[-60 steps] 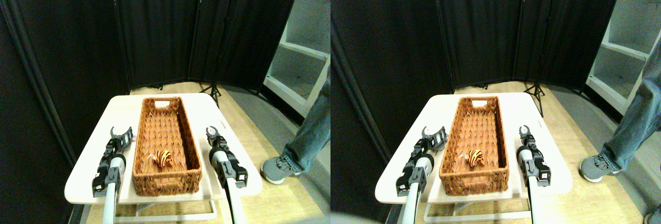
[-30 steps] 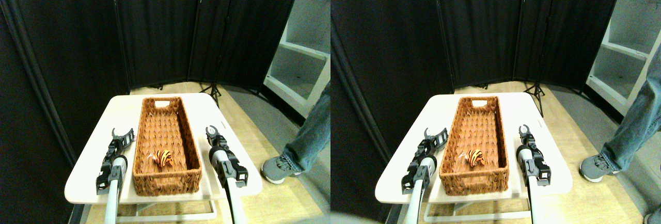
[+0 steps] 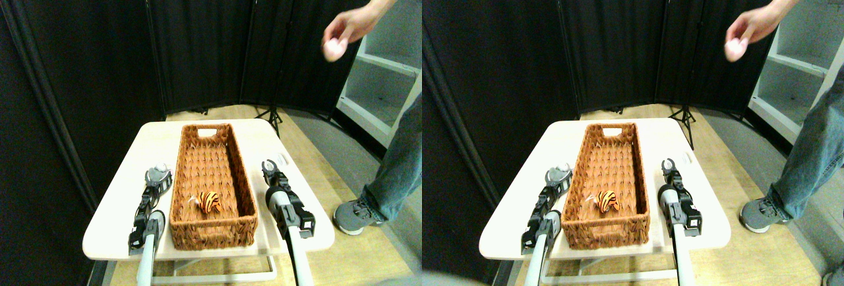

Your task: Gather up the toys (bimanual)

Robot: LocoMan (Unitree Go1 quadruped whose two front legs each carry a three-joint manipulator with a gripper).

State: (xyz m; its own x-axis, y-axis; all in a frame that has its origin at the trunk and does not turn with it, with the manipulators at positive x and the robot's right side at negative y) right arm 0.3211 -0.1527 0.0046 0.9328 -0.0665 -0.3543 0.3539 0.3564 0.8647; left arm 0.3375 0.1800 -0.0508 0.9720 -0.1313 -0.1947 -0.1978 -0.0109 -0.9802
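Note:
An orange black-striped tiger toy (image 3: 210, 201) lies in the near end of the long brown wicker basket (image 3: 227, 147) on the pale table (image 3: 125, 194). Left of the basket, my left gripper (image 3: 157, 173) is shut with nothing in it, low over the table. My right gripper (image 3: 269, 166) hangs just right of the basket's rim, its jaws together with nothing in them. At the upper right, well above the table, a person's hand (image 3: 349, 22) holds a pink toy (image 3: 334, 49).
The person's jeans leg (image 3: 399, 161) and grey shoe (image 3: 353, 217) stand beside the table's right edge. Black folding screens (image 3: 198, 35) close off the back and left. White shelves (image 3: 382, 82) stand at the right, and a tripod foot (image 3: 273, 114) rests behind the table.
My left gripper's jaws, wide open before, have closed with nothing in them. A person's hand holding a pink toy has come into view at the upper right. The right arm has stayed put.

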